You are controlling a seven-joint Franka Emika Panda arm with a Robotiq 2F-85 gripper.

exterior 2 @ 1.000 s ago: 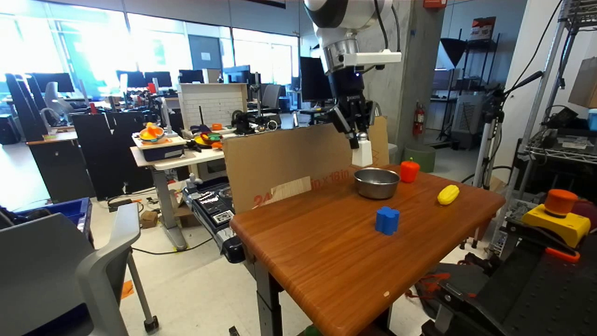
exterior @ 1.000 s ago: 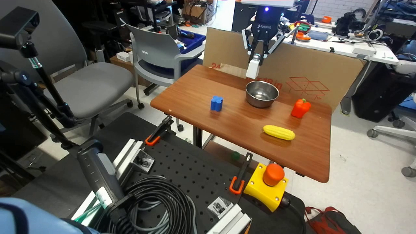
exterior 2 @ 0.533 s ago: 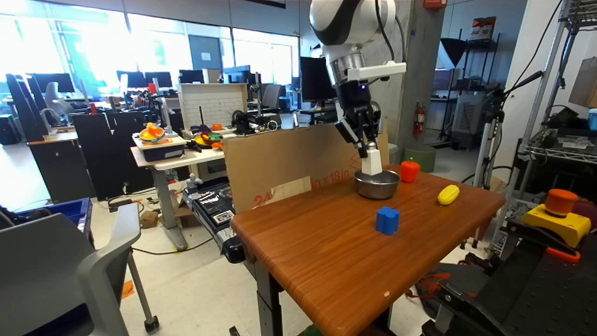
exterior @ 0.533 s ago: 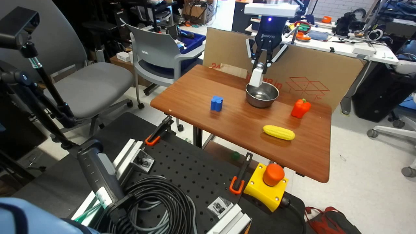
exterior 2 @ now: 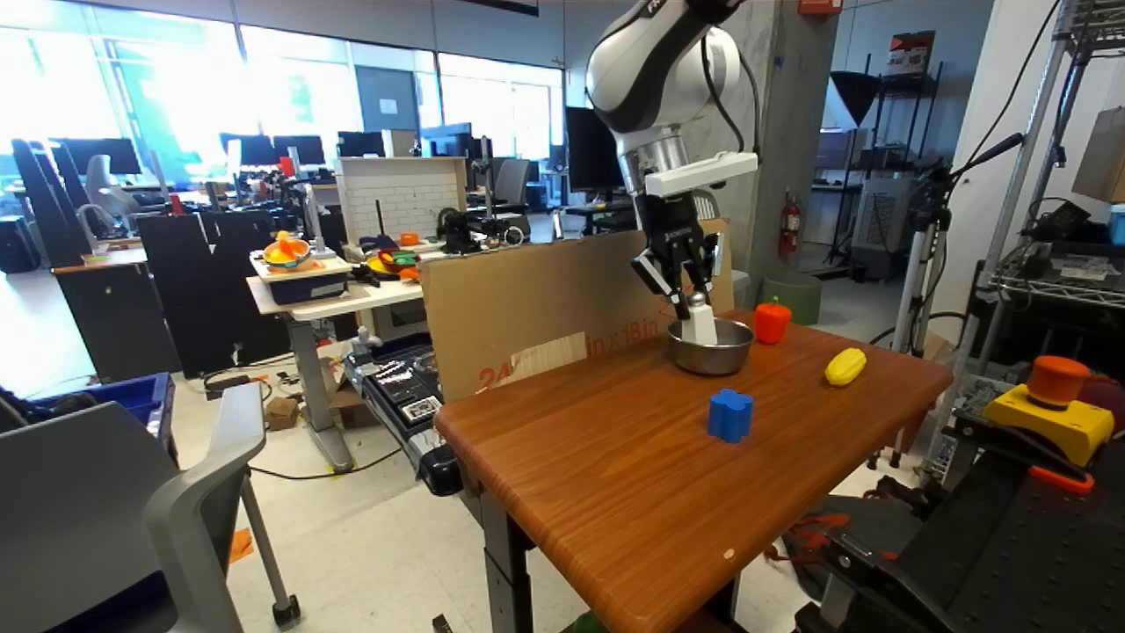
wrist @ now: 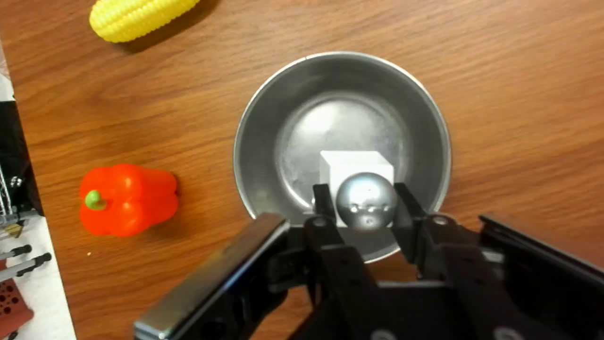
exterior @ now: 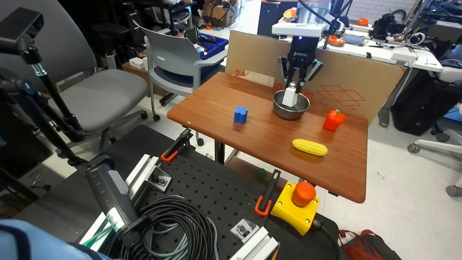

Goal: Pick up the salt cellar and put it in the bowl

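The salt cellar (exterior: 290, 96), a white shaker with a shiny metal cap, is inside the steel bowl (exterior: 290, 115), tilted slightly. The salt cellar (exterior 2: 700, 325) and the bowl (exterior 2: 712, 356) also show in an exterior view. My gripper (exterior: 293, 86) is above the bowl with its fingers shut on the salt cellar's cap. In the wrist view the gripper's fingertips (wrist: 362, 200) lie on both sides of the cap, over the bowl (wrist: 255, 108). The white body of the salt cellar (wrist: 351, 160) shows behind the cap. I cannot tell whether its base touches the bowl floor.
A red pepper (exterior: 334, 120) stands beside the bowl, and a yellow corn cob (exterior: 309, 147) lies towards a table edge. A blue block (exterior: 240, 115) stands on the table (exterior: 267, 141). A cardboard panel (exterior 2: 562, 290) stands up along the table edge behind the bowl.
My gripper has moved down with the salt cellar, from above the bowl to inside it. The bowl and the other things on the table have not moved.
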